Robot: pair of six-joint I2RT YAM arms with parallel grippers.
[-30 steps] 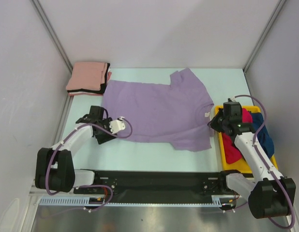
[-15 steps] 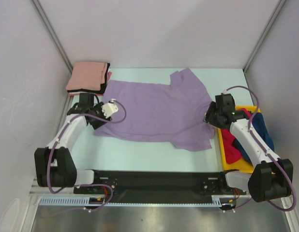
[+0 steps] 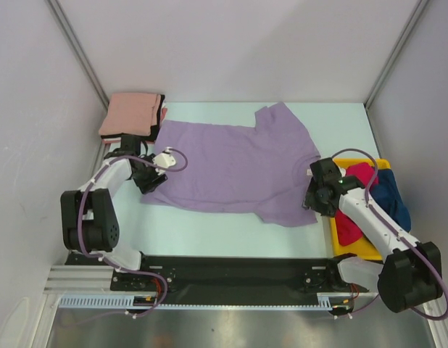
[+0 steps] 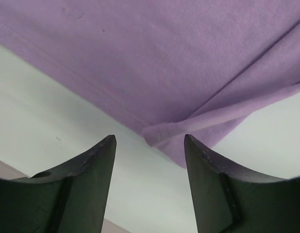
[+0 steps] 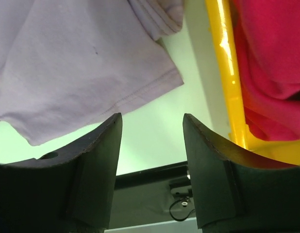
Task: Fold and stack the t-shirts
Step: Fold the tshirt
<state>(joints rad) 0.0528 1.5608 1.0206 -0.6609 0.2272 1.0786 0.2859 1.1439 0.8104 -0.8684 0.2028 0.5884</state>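
A lavender purple t-shirt lies spread flat across the middle of the table. My left gripper hovers open at its near left corner. In the left wrist view that folded-over corner of the lavender t-shirt sits just ahead of the empty left gripper. My right gripper is open at the shirt's near right sleeve. In the right wrist view the lavender t-shirt's sleeve hem lies beyond the empty right gripper. A folded salmon pink t-shirt rests on a black one at the back left.
A yellow bin at the right holds a red t-shirt and a dark blue one. In the right wrist view its yellow rim and the red cloth are close on the right. Grey walls enclose the table.
My right gripper came off the bin and moved near-left to the lavender sleeve. My left gripper swung back and left to the shirt's left corner.
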